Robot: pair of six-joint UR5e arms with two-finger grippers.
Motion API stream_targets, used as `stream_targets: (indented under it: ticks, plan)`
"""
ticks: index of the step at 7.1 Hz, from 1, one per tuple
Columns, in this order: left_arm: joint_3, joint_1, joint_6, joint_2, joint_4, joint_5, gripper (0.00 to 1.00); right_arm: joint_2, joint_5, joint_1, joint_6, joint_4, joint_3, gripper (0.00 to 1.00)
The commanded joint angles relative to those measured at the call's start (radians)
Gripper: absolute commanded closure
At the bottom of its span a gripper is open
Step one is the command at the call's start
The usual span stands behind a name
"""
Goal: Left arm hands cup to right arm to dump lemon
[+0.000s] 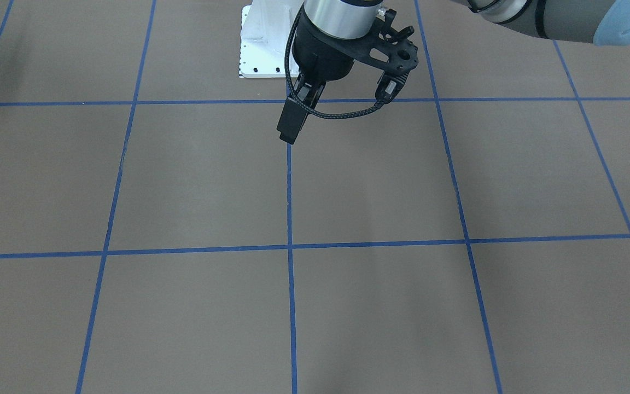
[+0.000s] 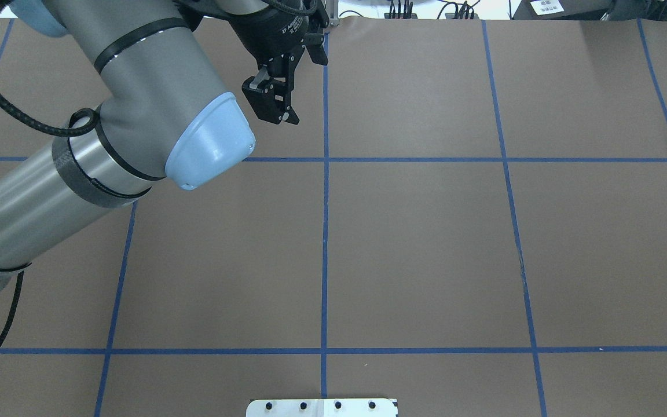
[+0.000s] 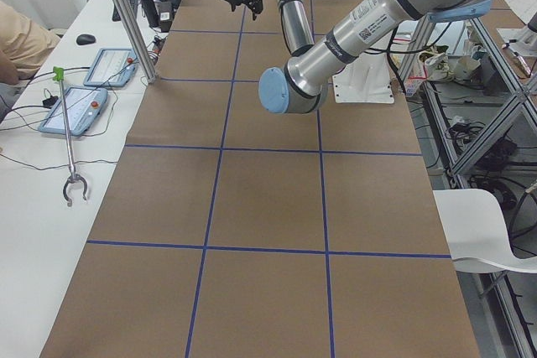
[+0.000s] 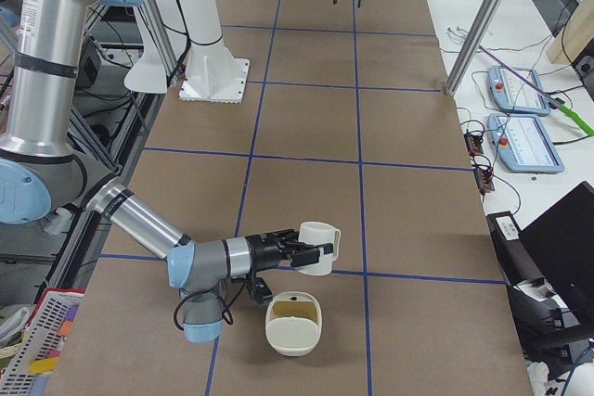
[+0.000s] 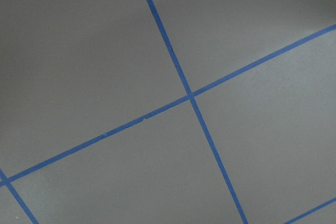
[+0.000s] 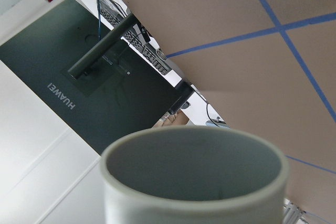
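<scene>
Firstly, an off-white bowl [image 4: 292, 326] sits nearest on the counter [image 4: 418, 192], evidently placed to catch the dump. A yellowish tint inside it may be the lemon; not confirmed. Just beyond the bowl, the cup [image 4: 318, 248] is at the tip of the right pincer [image 4: 299, 252], mouth tipped down and handle away from the arm. This side hold leaves the mouth free for tipping. That pincer is clenched on the cup. The visible cup interior is bare. Far beyond the bowl, the left pincer [image 2: 275, 110] hangs released and empty, clear of the pour.
</scene>
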State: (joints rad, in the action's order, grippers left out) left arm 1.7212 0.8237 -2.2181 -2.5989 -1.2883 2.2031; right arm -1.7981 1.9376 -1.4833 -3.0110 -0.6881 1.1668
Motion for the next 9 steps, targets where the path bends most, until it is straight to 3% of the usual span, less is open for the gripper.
stream_targets:
  ticks: [1,3,4,8,9]
  plan:
    - [0.001,-0.001,0.0,0.002,0.001,0.001,0.0,0.061,-0.006,0.092,0.299,0.074,0.03,0.77]
    - [0.017,-0.004,0.0,0.003,0.001,0.003,0.0,0.146,-0.02,0.161,0.591,0.206,0.049,0.75]
    - [0.026,-0.005,0.0,0.005,0.001,0.003,0.0,0.158,-0.06,0.207,0.719,0.336,0.113,0.75]
    - [0.035,-0.056,0.0,-0.003,-0.012,-0.028,0.0,0.21,-0.47,0.533,1.422,0.636,0.244,0.71]
    - [0.035,-0.066,0.002,-0.007,-0.016,-0.034,0.0,0.233,-0.517,0.578,1.524,0.852,0.364,0.7]
